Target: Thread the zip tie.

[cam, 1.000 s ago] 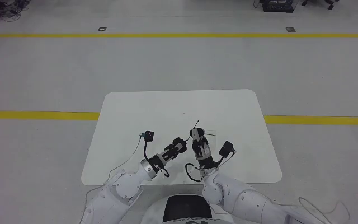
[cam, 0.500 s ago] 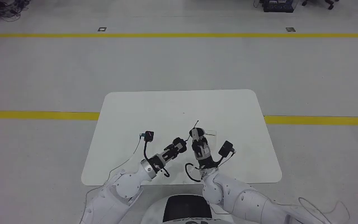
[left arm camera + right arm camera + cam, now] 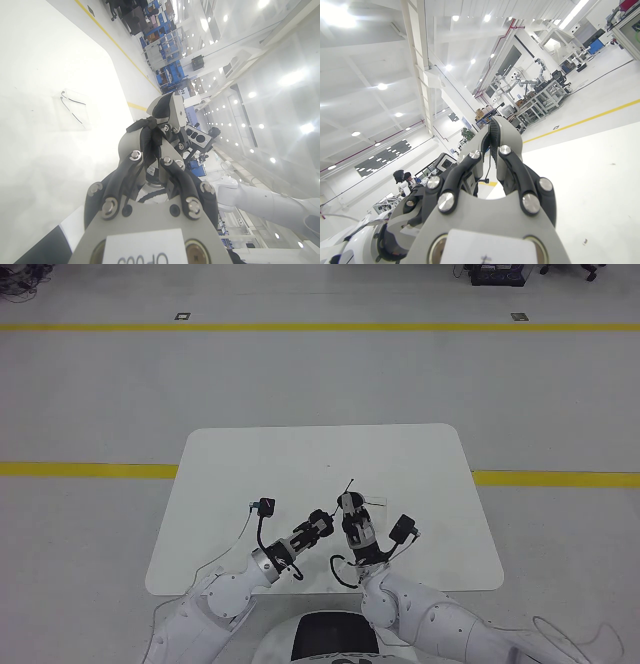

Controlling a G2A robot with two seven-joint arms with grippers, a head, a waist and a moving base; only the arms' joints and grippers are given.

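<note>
Left gripper (image 3: 149, 130): sitting nearest the robot, well above the table's front; grey fingers (image 3: 128, 142) are pressing together, seemingly on the strap running back between them.
Right gripper (image 3: 492, 131): hovering just beside the left one, tips almost meeting; ribbed pads (image 3: 495, 142) are clamping tight together.
Thin black plastic zip tie (image 3: 490, 162): hanging in the air off the table, pinched by the right gripper, a small dark end dangling under the pads and a free end poking out past the tips.
Change: over the last second almost nothing is moving; the right gripper is holding still.
Meaning: probably fine alignment is going on; threading is not yet showing as done.
Clear shallow plastic box (image 3: 71, 110): lying just beyond the grippers, holding spare black ties (image 3: 76, 117).
White rounded table (image 3: 300, 454): stretching away behind.
</note>
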